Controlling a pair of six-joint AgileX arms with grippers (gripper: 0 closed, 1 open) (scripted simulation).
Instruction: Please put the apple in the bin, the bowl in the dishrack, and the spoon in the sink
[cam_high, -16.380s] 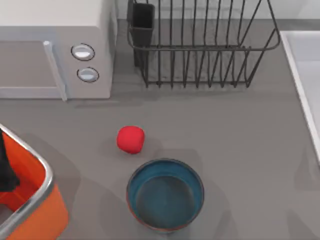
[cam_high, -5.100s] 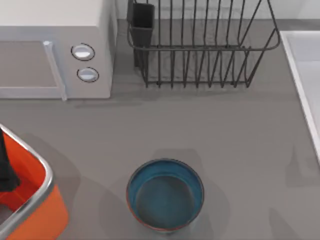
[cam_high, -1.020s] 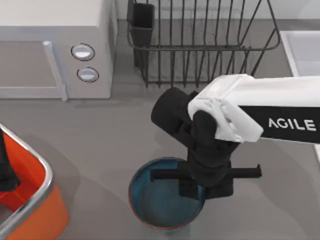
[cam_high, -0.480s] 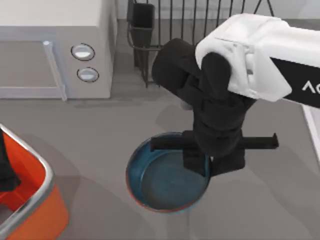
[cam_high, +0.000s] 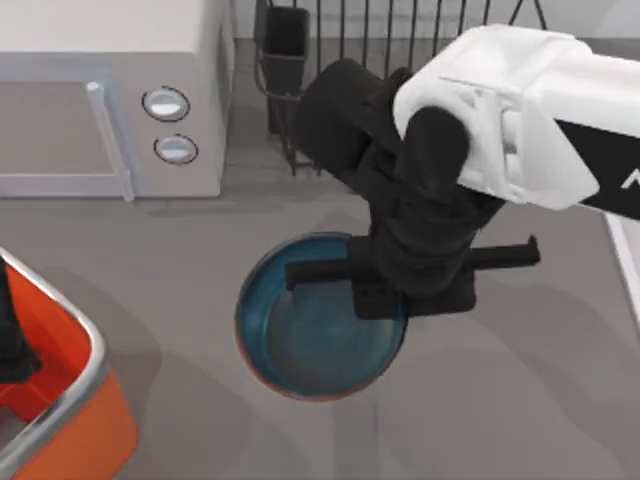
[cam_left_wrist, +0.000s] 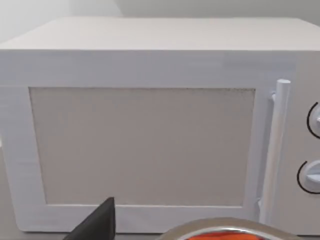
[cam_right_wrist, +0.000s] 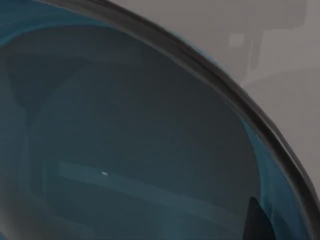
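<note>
A: Start with the big pieces. Why did the desk (cam_high: 520, 400) look so bare around its middle?

B: The fixtures ringed it, I'd say to leave working room. The white microwave (cam_high: 110, 90) sat at 10 o'clock, the dishrack (cam_high: 400, 60) at 12, the sink (cam_high: 625, 250) at the 3 o'clock edge and the orange bin (cam_high: 60, 420) at 8.

A: And the right arm (cam_high: 530, 110)?

B: It reached in from 2 o'clock, hanging over the middle because the bowl (cam_high: 310, 330) was there.

A: Was the bowl held?

B: The right end effector (cam_high: 400, 295) sat at the bowl's 2 o'clock rim. The right wrist view looked straight into the teal inside, so I judged it clenched on that rim, ready for carrying toward the dishrack.

A: The left end effector (cam_left_wrist: 97, 222)?

B: Parked above the bin, facing the microwave. I could not tell whether it was released or clenched.
</note>
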